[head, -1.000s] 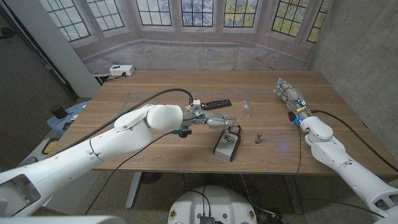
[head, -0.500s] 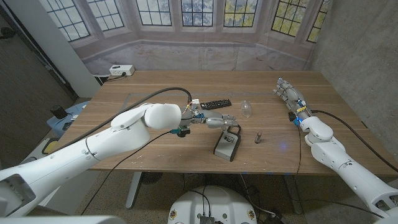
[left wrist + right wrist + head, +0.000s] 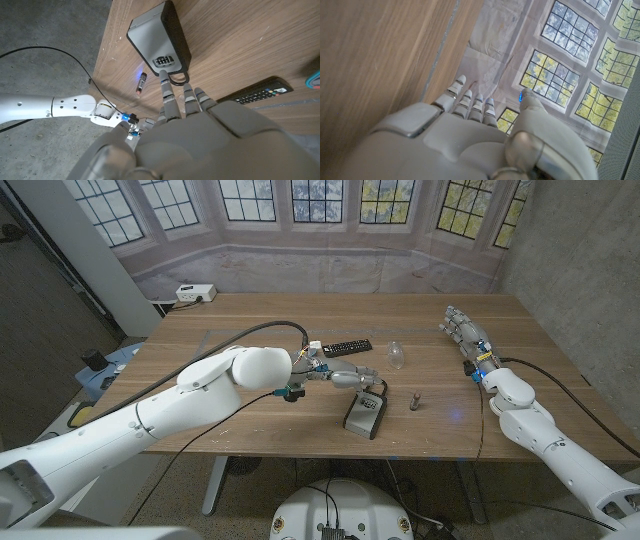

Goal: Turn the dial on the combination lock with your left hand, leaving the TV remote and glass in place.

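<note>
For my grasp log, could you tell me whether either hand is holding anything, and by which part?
Nothing is held. The left hand reaches one finger to the dials of the combination lock; the right hand is open.

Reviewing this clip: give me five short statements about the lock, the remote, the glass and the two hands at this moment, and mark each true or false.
1. The left hand reaches a finger to the dials of the grey box-shaped combination lock. True.
2. The black TV remote lies on top of the lock. False: it lies on the wooden table, behind the lock.
3. The right hand holds the clear glass. False: it holds nothing, well off to the glass's right.
4. A small dark cylinder sits beside the lock. True.
5. The lock's shackle end points toward the left hand. True.
</note>
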